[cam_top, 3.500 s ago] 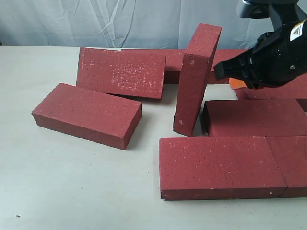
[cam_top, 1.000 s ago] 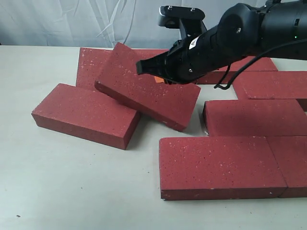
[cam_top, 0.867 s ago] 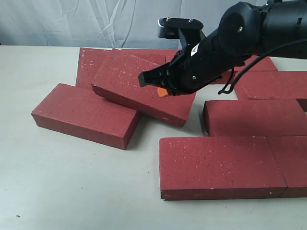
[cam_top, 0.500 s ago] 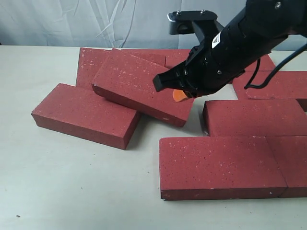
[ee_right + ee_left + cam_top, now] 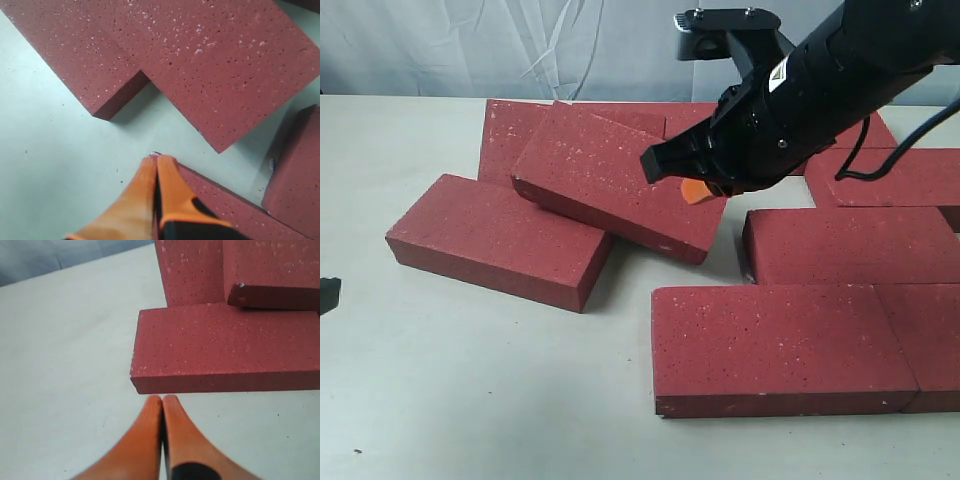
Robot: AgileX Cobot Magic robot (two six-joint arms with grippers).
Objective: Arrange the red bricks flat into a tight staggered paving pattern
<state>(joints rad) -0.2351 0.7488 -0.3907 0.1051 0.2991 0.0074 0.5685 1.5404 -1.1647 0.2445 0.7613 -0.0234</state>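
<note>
Several red bricks lie on the pale table. One brick (image 5: 500, 240) lies flat at the left. A second brick (image 5: 620, 180) rests tilted, its left end propped on that flat one. Four more lie flat at the right: two front bricks side by side, one behind them (image 5: 850, 245), and one further back (image 5: 895, 175). My right gripper (image 5: 696, 192) hovers shut and empty well above the tilted brick's right end. In the right wrist view its tips (image 5: 157, 158) hang over a front brick's corner (image 5: 235, 210). My left gripper (image 5: 162, 399) is shut and empty, well above the table, facing the flat left brick (image 5: 225, 347).
Another brick (image 5: 510, 135) leans behind the tilted one, and more bricks line the back (image 5: 685, 120). A grey cloth backdrop (image 5: 520, 45) closes off the far side. A dark bit of my left arm (image 5: 326, 294) shows at the left edge.
The upright brick has been tipped over to the left and rests tilted on the flat left brick. My right gripper has come down a little and moved left. My left arm has entered at the left edge.
</note>
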